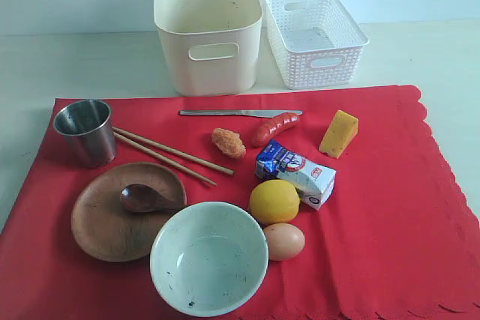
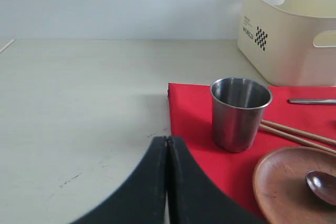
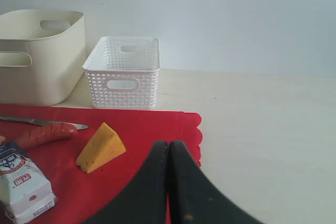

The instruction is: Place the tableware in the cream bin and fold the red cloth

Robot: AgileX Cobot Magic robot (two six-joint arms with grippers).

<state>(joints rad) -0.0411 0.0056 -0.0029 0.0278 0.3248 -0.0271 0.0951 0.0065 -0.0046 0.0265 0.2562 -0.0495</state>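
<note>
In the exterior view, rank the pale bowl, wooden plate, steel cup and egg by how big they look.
1. pale bowl and wooden plate: about alike, and the bowl sits nearer the camera, so unranked.
2. steel cup.
3. egg.

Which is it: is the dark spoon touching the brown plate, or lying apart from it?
Touching. The exterior view shows the spoon lying inside the plate, its bowl resting on the plate's surface.
</note>
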